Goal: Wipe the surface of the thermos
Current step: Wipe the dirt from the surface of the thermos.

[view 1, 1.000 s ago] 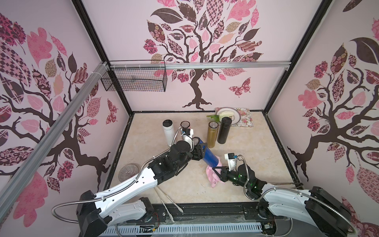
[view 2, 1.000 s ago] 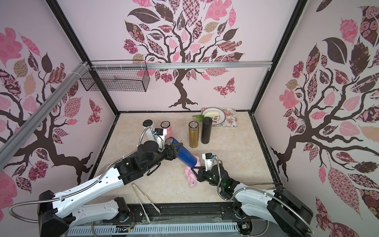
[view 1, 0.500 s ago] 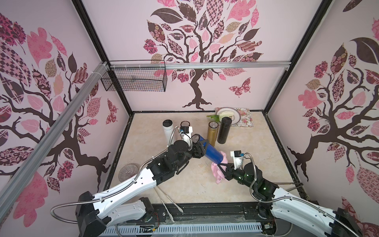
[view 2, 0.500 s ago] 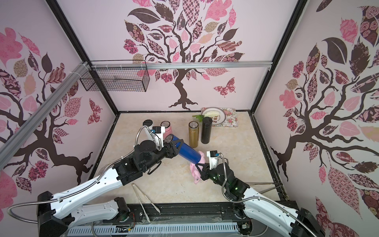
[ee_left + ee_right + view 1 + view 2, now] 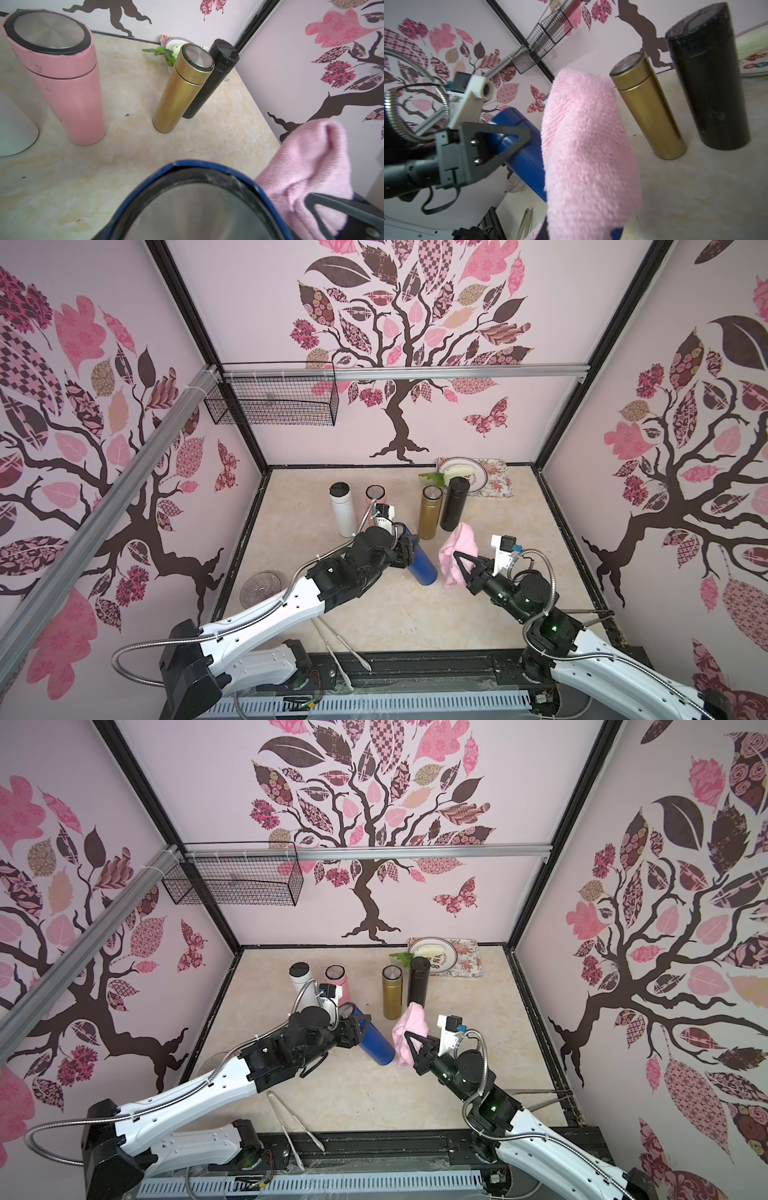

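In both top views, the left jaws clamp the tilted blue thermos [image 5: 422, 568] near its lid. The right jaws, shut, pinch a pink cloth [image 5: 457, 549] just beside it, with bare worktop [image 5: 415, 622] toward the arm bases. Left wrist: the cloth lies at the thermos rim. Right wrist: a gold flask [image 5: 648, 108] stands near, behind the cloth.

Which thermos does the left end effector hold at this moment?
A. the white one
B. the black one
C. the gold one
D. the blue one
D: the left end effector is closed on the tilted blue thermos, while the white thermos, the gold thermos and the black thermos stand upright on the table, away from it.
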Motion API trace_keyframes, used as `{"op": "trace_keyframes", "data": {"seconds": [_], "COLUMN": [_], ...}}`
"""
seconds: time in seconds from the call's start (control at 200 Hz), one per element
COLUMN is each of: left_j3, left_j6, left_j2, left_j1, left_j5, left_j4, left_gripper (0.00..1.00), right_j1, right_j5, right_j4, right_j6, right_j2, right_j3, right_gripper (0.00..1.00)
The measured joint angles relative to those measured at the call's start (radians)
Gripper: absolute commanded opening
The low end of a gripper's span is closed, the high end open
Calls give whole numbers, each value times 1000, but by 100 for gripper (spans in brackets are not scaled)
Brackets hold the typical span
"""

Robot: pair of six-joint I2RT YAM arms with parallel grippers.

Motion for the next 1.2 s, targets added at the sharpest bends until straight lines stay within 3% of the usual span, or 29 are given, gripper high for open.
{"op": "trace_keyframes", "data": {"seconds": [0.12, 0.245, 0.395, 0.525, 0.845, 0.98, 1.2], "left_j3": [9, 23, 23, 23, 23, 23, 23], "left_j6": [-7, -26, -37, -53, -60, -61, -41], "left_j2": [30, 73, 74, 74, 63, 62, 62], "left_j1": [0, 0, 16, 12, 4, 4, 4], "left_j5": [2, 12, 2, 24, 67, 84, 79], "left_j4": [-21, -29, -80, -75, -33, -7, -30], "left_gripper": [0, 0, 0, 0, 0, 0, 0], "right_j1": [8, 79, 110, 125, 122, 104, 93], "right_j5": [-195, -253, -197, -77, 258, 253, 172], "right_j4": [113, 207, 280, 282, 100, 88, 174], "right_j6": [0, -6, -8, 2, 51, 71, 94], "right_j2": [179, 340, 428, 428, 294, 274, 403], "right_j3": [58, 87, 81, 19, -178, -177, -180], "right_gripper": [0, 0, 0, 0, 0, 0, 0]}}
